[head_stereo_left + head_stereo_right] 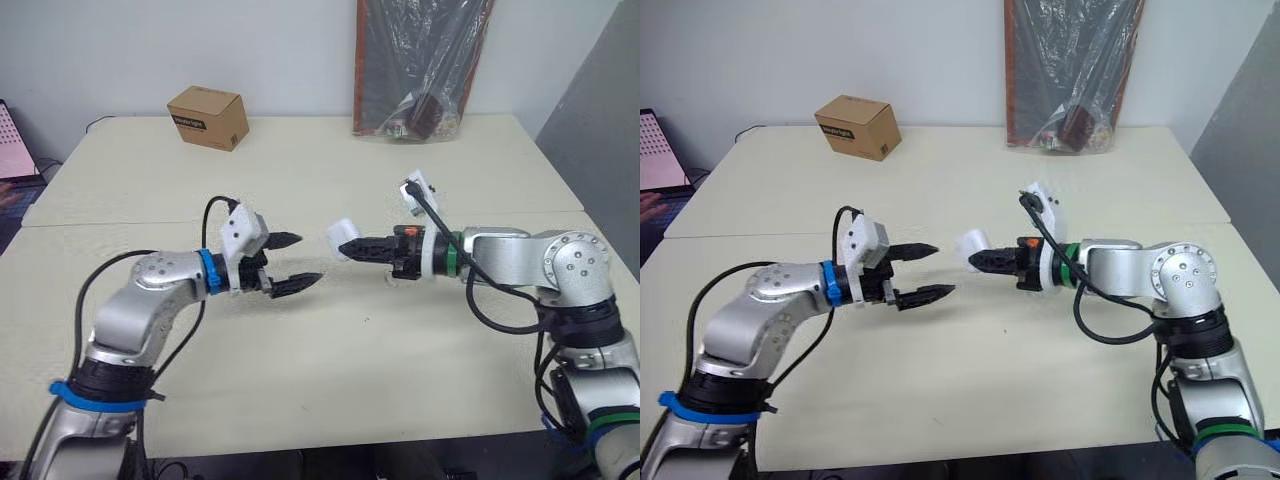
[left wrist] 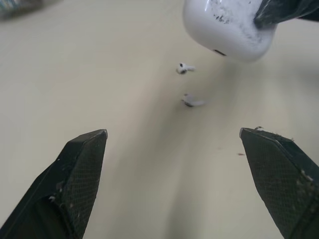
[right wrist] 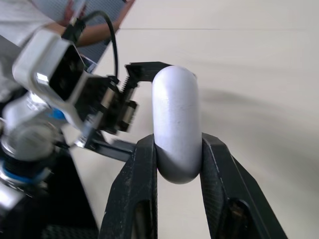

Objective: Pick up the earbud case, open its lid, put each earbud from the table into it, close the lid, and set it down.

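right gripper (image 3: 178, 149): clamped tight on the earbud case (image 3: 175, 114), which is held up off the table (image 1: 330, 380) between the two arms
earbud case: smooth rounded white shell; dark scuffs are picked up in the left wrist view, a clean side in the right wrist view
left gripper (image 1: 306, 260): spread wide, nothing held, just beside the case
pads (image 2: 79, 169): black, mesh-textured
earbuds (image 2: 183, 68) (image 2: 192, 101): two tiny white ones, laid close together on the table
table: matte cream top
further back: brown cardboard box (image 1: 208, 117), glossy plastic bag (image 1: 420, 60)

Cream desk (image 1: 330, 380): white earbud (image 2: 185, 68) near second earbud (image 2: 192, 101), not touching; cardboard box (image 1: 208, 117) far left; plastic bag (image 1: 420, 70) at back edge.
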`<action>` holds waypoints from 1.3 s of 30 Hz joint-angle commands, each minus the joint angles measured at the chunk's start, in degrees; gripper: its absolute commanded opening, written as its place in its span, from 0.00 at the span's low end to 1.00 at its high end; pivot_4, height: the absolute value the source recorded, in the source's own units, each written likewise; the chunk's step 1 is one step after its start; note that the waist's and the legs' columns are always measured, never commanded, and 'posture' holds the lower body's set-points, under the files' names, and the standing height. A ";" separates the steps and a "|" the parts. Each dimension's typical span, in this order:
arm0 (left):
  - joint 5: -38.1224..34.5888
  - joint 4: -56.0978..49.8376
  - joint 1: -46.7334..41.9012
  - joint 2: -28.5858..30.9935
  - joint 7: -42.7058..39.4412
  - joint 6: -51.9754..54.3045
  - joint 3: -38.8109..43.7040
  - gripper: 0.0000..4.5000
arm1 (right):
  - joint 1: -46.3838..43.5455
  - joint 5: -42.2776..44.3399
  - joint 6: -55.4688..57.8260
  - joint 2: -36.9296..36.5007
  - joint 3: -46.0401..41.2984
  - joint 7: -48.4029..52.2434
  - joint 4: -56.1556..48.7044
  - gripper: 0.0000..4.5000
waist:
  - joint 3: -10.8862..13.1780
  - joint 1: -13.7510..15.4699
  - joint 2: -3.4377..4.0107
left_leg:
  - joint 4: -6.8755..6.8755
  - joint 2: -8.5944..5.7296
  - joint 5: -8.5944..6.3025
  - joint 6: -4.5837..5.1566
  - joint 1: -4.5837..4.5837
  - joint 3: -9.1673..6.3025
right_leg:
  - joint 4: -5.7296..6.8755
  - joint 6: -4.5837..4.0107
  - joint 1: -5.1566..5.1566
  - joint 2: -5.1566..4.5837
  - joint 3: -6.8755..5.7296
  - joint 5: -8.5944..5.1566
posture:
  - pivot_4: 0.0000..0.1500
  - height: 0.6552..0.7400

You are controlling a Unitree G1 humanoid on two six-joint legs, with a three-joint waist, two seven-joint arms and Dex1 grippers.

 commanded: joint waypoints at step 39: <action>6.44 3.31 -13.09 1.98 -20.44 -2.10 -12.90 0.67 | -9.44 -49.45 -1.81 0.44 13.19 52.56 -11.33 0.16 | 0.01 0.06 0.02 | 0.05 -0.03 -0.01 0.01 -0.03 -0.01 | 0.06 -0.02 -0.05 -0.05 -0.02 0.01 | 1.00 1.00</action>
